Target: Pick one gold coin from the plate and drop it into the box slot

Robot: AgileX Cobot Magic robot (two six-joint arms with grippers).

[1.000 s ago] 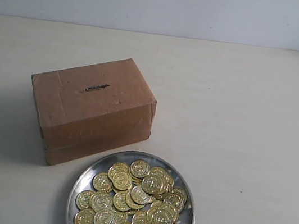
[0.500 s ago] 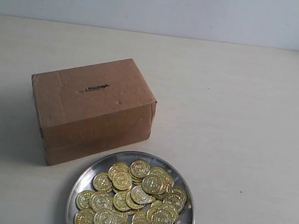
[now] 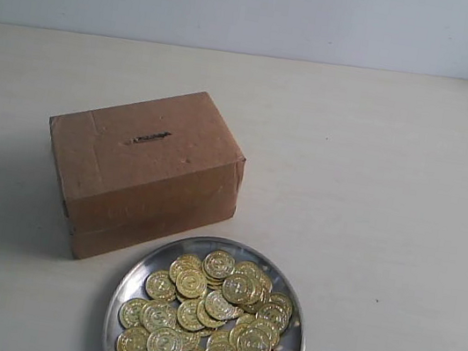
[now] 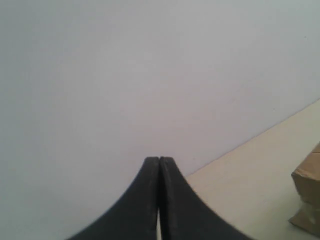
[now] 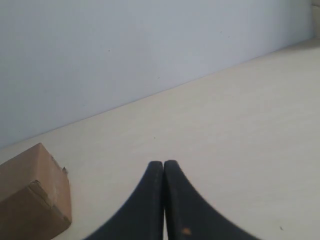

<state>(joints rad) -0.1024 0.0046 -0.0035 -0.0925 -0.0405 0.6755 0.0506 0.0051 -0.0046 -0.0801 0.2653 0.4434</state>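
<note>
Clenched on nothing at the left gripper (image 4: 159,161): black jaws pressed flat together, aimed at a pale wall (image 4: 100,75), with only a corner of the box (image 4: 306,197) in sight. Same at the right gripper (image 5: 163,165): jaws shut tight and empty over bare table (image 5: 240,125), box edge off to one side. Both absent from the exterior view, so no telling their distance from the work. In that view, at 6 o'clock and cut by the frame edge: the plate (image 3: 223,244), heaped with gold coins (image 3: 211,319), overlapping throughout. At about 11 o'clock from the plate, just beside its rim, contact unclear: the box, with the slot (image 3: 149,138) on its top face. Slot long axis close to the 9–3 line, right end tipped a little toward 2. From coins to slot, then: up and away toward 11 o'clock, coin edge to be turned along that 9–3 line for the drop. Plate near the middle of the view, so hard to call the nearer arm; probably the right for the pick, given open table at 3 o'clock and the box crowding 10 to 11. Needs opening first, then a descent onto a coin at the fringe of the heap. No pick begun yet. No brand, label or legible writing on the plain brown box; embossing on the coins, too small to read.
</note>
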